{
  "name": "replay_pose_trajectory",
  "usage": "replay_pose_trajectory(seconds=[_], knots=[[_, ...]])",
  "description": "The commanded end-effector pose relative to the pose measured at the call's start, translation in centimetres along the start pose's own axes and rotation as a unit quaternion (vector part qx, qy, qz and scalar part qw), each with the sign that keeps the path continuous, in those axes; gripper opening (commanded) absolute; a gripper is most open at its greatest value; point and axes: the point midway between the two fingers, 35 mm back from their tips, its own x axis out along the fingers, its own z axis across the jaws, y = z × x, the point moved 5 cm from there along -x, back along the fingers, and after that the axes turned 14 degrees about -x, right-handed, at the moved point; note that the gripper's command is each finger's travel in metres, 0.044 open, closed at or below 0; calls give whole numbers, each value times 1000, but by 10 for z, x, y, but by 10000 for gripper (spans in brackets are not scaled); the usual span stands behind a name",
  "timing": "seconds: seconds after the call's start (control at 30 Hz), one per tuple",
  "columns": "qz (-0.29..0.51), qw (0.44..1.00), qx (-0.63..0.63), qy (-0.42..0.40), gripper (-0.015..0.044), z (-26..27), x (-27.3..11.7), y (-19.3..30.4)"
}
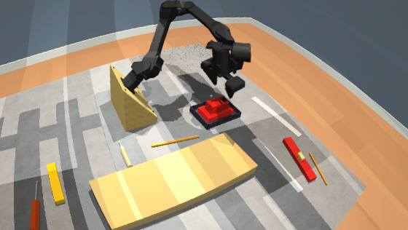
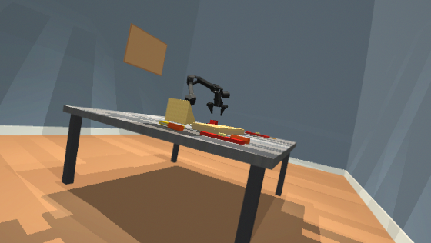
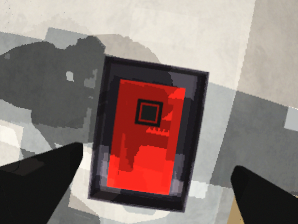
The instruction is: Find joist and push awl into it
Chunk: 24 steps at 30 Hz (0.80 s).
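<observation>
The broad, pale wooden floor panel is a flat slab. The stepped red stud finder lies in the dark, rectangular tray. Above, the black gripper has its fingers wide apart, holding nothing. Only the wrist view shows the finder's square black-and-red marking. The slim cream-handled tool is probably the awl. The orange-handled tool is cut off in the top view.
</observation>
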Motion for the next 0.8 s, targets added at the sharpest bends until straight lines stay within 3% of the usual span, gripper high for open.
replay_pose_trajectory(seconds=[0.0,0.4,0.77], knots=[[34,997,63,8,440,-21,5,28],[146,911,381,56,440,-81,-15,207],[155,749,642,57,440,-23,-49,367]])
